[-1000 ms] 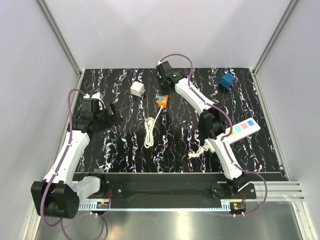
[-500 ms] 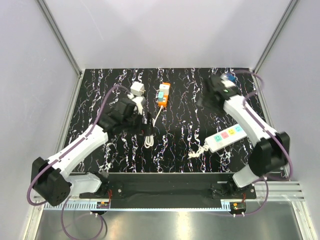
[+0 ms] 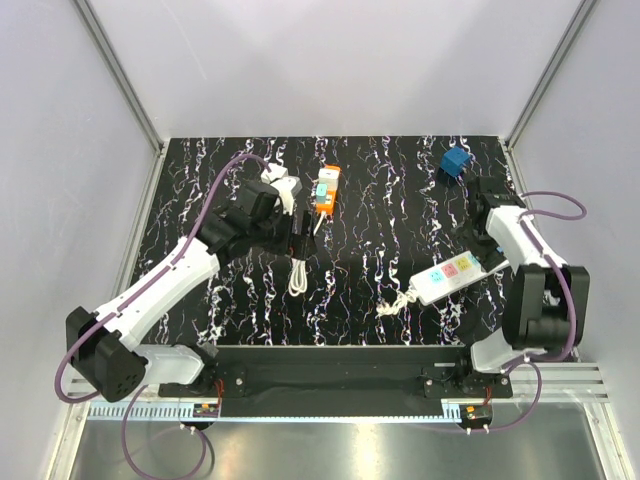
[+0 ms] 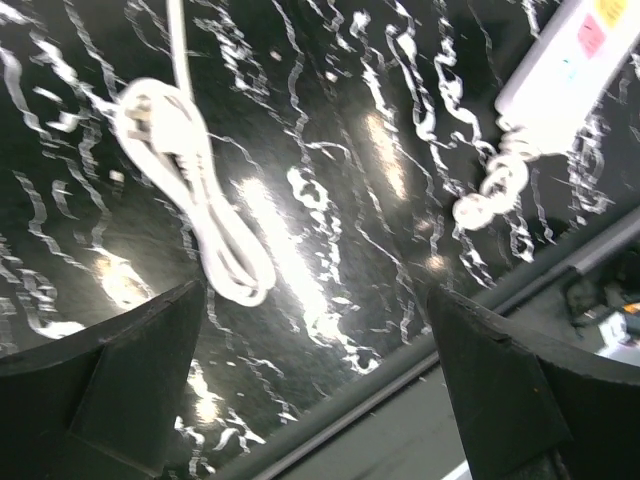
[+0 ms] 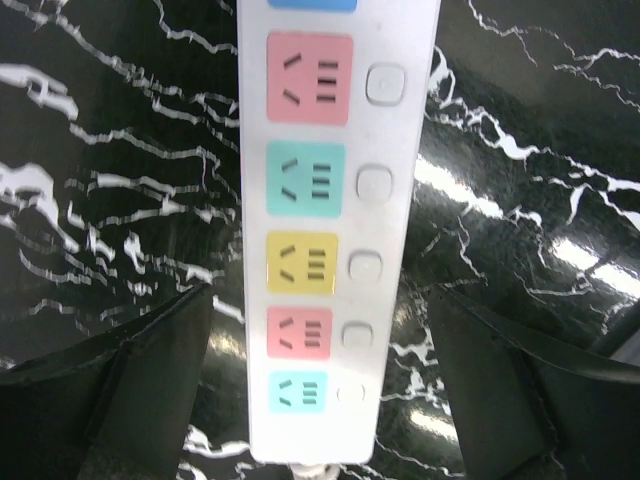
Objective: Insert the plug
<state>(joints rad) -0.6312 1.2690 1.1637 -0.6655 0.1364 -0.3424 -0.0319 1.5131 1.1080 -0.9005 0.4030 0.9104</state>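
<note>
Nearest, in the lower right of the top view, the white power strip (image 3: 455, 272) lies aslant on the table (image 3: 380, 310), with nothing pinning it. The right gripper (image 5: 320, 295) hangs over it, fingers spread wide, clear of both edges and holding nothing. Left of centre, the left gripper (image 4: 315, 292) is equally wide open and empty above the coiled white cable (image 4: 190, 190). Farther back lies the orange-and-white power strip. In the far upper right corner sits the plug (image 3: 456, 161), well apart from strip and grippers. The likely risks are a skewed grasp so close to the corner, and the loose strip sliding under the push, so the pins miss their slots.
</note>
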